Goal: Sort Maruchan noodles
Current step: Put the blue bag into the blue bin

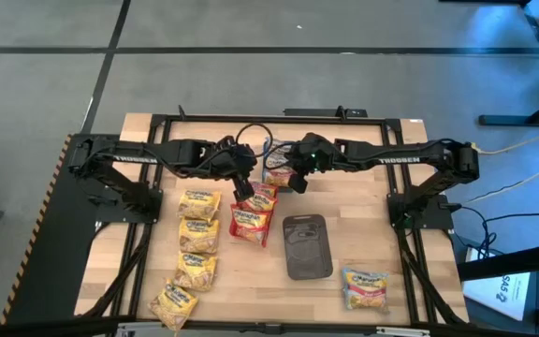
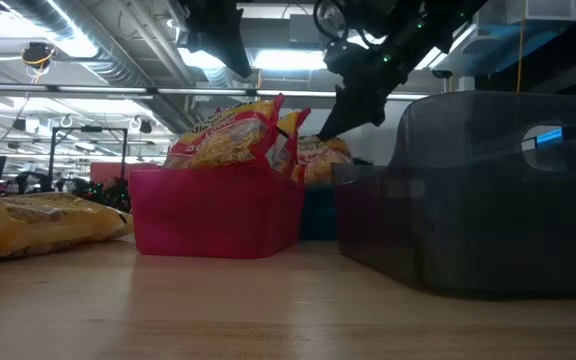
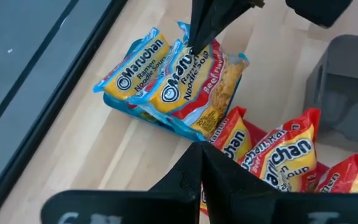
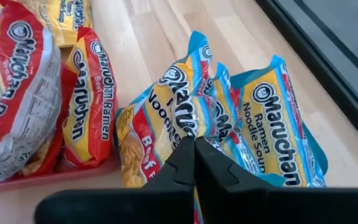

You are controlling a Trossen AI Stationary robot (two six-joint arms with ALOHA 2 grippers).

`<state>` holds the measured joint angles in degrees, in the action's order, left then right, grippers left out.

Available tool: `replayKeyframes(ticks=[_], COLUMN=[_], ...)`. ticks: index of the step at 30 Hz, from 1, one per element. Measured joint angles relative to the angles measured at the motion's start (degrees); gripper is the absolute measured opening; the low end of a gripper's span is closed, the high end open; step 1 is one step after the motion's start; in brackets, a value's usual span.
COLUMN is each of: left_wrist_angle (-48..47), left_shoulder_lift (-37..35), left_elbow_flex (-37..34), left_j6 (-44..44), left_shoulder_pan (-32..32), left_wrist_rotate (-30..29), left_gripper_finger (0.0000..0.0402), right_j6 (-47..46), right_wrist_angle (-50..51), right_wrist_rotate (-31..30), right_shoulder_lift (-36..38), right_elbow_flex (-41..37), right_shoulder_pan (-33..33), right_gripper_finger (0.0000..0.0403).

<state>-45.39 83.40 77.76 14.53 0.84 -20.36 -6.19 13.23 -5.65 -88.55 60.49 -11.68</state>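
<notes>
High view: both arms reached in over the far middle of the wooden bench [image 1: 251, 271]; the left tool [image 1: 242, 190] hung over the red Maruchan packets [image 1: 251, 217], the right tool [image 1: 299, 182] beside the blue-trimmed packets [image 1: 278, 174]. A column of yellow packets [image 1: 196, 245] lay at the left, one blue-and-pink packet [image 1: 365, 287] near the front right, a grey tray [image 1: 307, 246] between them.

Low view: red packets stood upright in a pink tray [image 2: 216, 212]; the grey tray rose at the right, a yellow packet lay flat at the left.

Left wrist view: the left tool [image 3: 202, 149] was shut and empty above the red packets; the right tool's tip met the top edge of a blue-trimmed packet.

Right wrist view: the right tool [image 4: 194, 144] was pinched shut at the top edge of a blue-trimmed packet, which stood among its fellows; whether it had a grip could not be told.
</notes>
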Motion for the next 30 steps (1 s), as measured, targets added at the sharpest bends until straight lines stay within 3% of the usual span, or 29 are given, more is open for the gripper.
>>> replayKeyframes(ticks=[8, 15, 19, 25, 30], left_wrist_angle=[-0.5, -9.6, -14.2, -20.7, -29.6], left_shoulder_lift=[-1.7, -7.6, -11.8, -15.1, -15.8], left_elbow_flex=[0.1, 0.1, 0.1, 0.1, -0.3], left_j6=[0.6, 6.0, 8.1, 10.2, 13.1], left_shoulder_pan=[-1.4, -3.2, -4.6, -7.1, -8.9], left_wrist_rotate=[-2.6, -11.3, -12.9, -11.7, -13.0], left_gripper_finger=[0.0, 0.0, 0.0, 0.0, 0.0], right_j6=[0.9, 0.4, -1.5, -8.5, -11.3], right_wrist_angle=[0.5, 1.7, 5.2, 13.1, 16.6], right_wrist_rotate=[0.1, -4.6, -5.3, 5.7, 2.3], right_shoulder_lift=[0.6, 1.0, 2.5, 1.8, -2.5], right_elbow_flex=[0.0, 0.0, 4.4, 13.1, 12.8], right_shoulder_pan=[0.0, 0.0, 0.0, 1.6, 4.3], right_gripper_finger=[0.0067, 0.0163, 0.0202, 0.0205, 0.0169])
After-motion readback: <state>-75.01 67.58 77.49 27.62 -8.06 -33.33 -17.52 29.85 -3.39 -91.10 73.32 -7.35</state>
